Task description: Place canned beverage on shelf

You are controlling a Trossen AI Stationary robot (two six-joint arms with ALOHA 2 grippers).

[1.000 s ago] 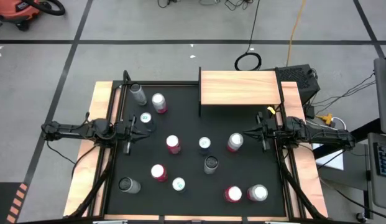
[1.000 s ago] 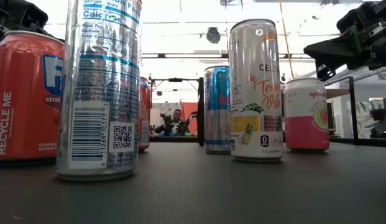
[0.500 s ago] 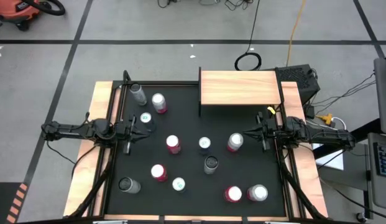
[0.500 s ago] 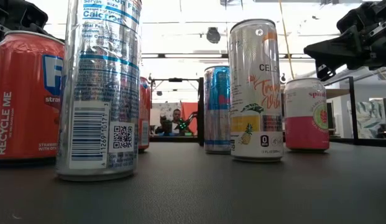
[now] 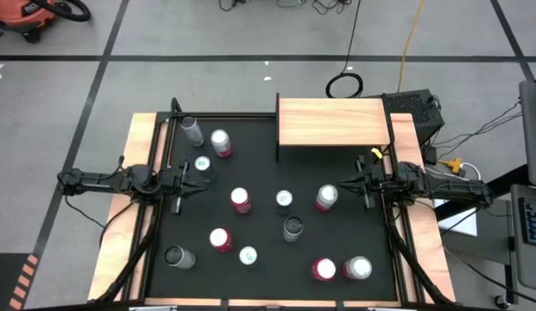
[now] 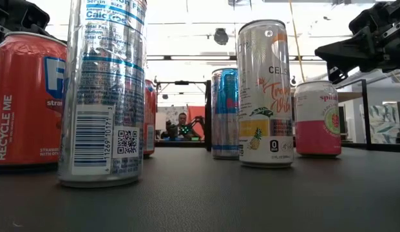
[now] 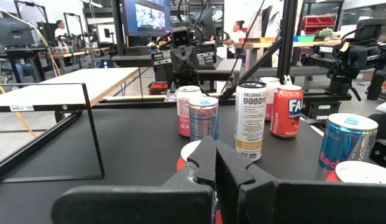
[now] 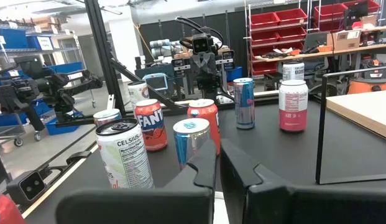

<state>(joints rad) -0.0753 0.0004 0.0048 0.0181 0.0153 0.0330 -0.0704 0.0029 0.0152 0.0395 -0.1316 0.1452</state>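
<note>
Several beverage cans stand upright on the black mat, among them a red can (image 5: 240, 199), a silver can (image 5: 326, 198) and a tall Celsius can (image 6: 265, 93). The shelf (image 5: 332, 121), a light-wood board on a black frame, stands at the table's far edge, right of the middle, with nothing on it. My left gripper (image 5: 201, 176) is shut and points level at the mat's left side, beside a teal-topped can (image 5: 201, 163). My right gripper (image 5: 343, 185) is shut and points level at the mat's right side, close to the silver can. Both sets of fingers are pressed together (image 7: 214, 163) (image 8: 217, 163).
Light-wood strips (image 5: 121, 250) and black frame rails run along the table's left and right sides. Cans crowd the mat's middle and near part, with two more (image 5: 324, 269) at the near right. A person (image 6: 181, 122) sits far off beyond the table.
</note>
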